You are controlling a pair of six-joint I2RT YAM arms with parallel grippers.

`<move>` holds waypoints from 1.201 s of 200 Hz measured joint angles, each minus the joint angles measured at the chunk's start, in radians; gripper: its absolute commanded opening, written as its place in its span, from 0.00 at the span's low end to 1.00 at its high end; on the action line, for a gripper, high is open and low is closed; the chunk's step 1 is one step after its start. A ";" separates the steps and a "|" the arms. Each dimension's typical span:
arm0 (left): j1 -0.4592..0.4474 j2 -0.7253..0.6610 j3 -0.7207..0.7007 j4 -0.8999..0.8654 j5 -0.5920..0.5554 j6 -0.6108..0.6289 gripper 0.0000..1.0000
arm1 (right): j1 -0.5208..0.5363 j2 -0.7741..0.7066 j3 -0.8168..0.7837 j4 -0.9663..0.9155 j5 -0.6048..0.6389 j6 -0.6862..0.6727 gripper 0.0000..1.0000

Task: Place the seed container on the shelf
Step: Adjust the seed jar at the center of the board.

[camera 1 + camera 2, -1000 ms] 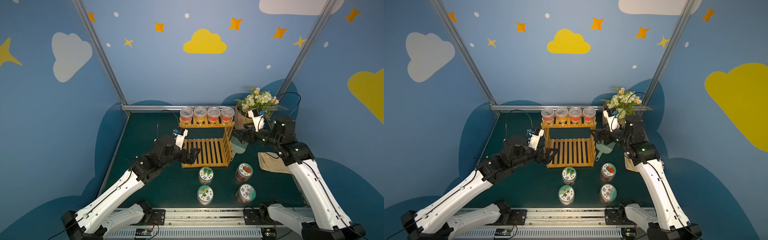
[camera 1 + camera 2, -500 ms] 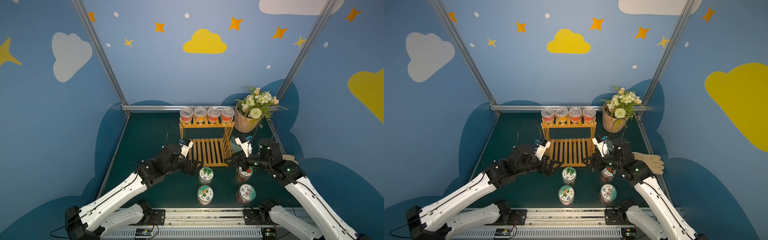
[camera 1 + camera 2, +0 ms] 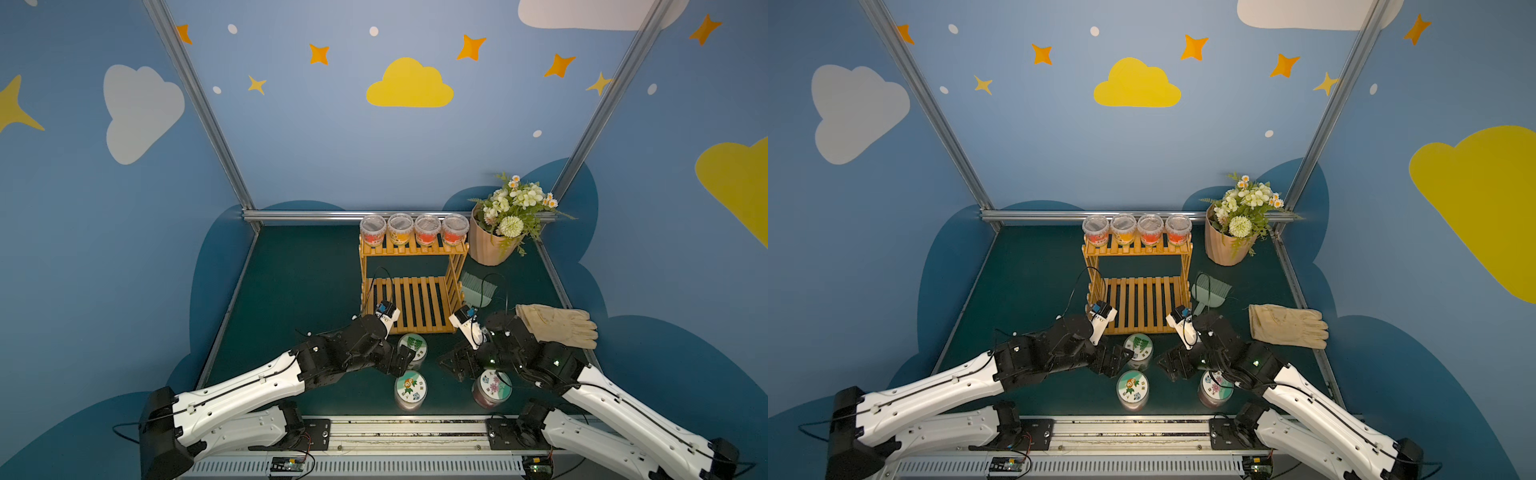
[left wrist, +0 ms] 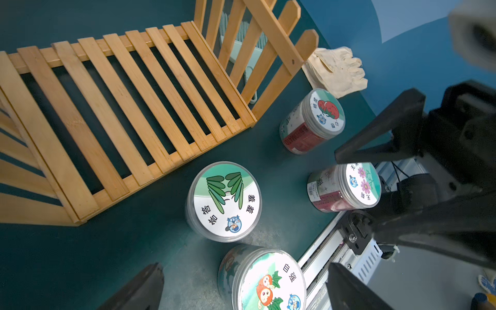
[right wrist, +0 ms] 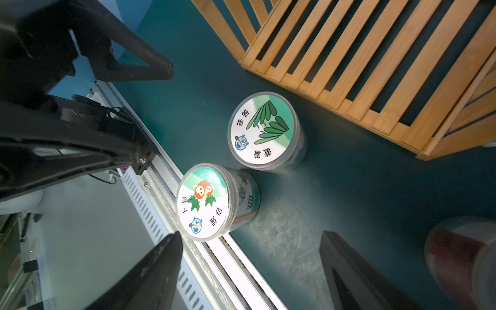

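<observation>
Squat, cylindrical, glossy-lidded clear-plastic jars [image 4: 224,201] stand on the matte green bench [image 4: 80,255] before the slatted wooden shelf [image 3: 415,250]. Left gripper [image 4: 245,265] and right gripper [image 5: 251,233] gape, empty.

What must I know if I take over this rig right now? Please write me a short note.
Left claw: open, empty, by the clear round jar with the green-leaf lid.
Right claw: open, empty, near the clear jar with the pink-flower lid.
Both jars, plus the orange-fruit-lid jar and the tomato-lid jar, stand on the dark green table before the light wooden slatted shelf.
Done: nothing lifted; lower tier bare, four clear cups stand on the top tier.
Left: grasp a jar, set it on the shelf.
</observation>
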 measured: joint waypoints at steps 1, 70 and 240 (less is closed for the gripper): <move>0.000 0.000 0.000 0.000 -0.002 -0.002 0.98 | 0.004 0.001 0.000 0.001 0.003 0.000 0.87; -0.014 -0.059 -0.117 0.035 -0.022 -0.107 0.97 | 0.230 0.118 -0.060 0.132 0.249 0.084 0.95; -0.021 -0.060 -0.216 0.119 -0.068 -0.188 0.93 | 0.234 0.371 -0.030 0.279 0.352 0.134 0.98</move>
